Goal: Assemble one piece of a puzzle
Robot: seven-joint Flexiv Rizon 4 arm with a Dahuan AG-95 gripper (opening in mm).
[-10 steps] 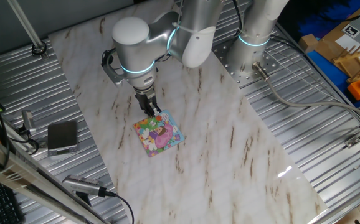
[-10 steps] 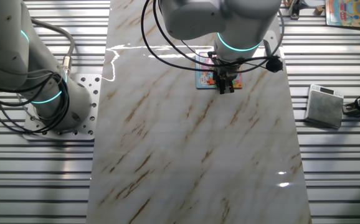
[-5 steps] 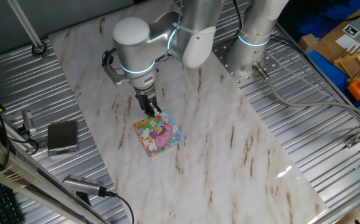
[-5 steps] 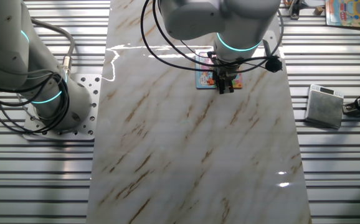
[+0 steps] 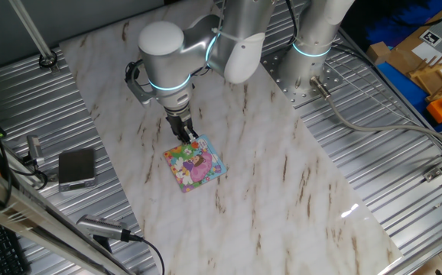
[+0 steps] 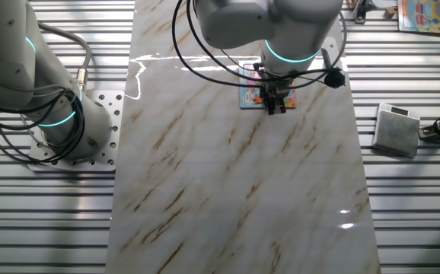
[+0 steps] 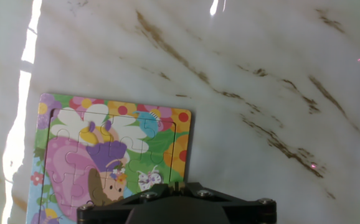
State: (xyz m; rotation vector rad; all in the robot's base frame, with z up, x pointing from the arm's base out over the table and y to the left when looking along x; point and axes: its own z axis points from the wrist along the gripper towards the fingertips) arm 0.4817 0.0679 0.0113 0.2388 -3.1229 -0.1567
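Note:
The puzzle (image 5: 196, 165) is a small colourful square lying flat on the marble table. It also shows in the other fixed view (image 6: 248, 88) and in the hand view (image 7: 105, 149). My gripper (image 5: 188, 138) points straight down with its fingertips at the middle of the puzzle's edge nearest the arm. In the other fixed view the gripper (image 6: 274, 109) covers part of the puzzle. In the hand view the gripper (image 7: 179, 185) has its jaws closed to a thin slit over the puzzle's right edge. The piece is hidden; no loose piece lies on the table.
A grey box (image 5: 76, 168) sits on the ribbed metal to the left of the marble top (image 5: 282, 176). It also shows in the other fixed view (image 6: 397, 130). The arm's base (image 5: 313, 53) stands at the back right, with cables beside it.

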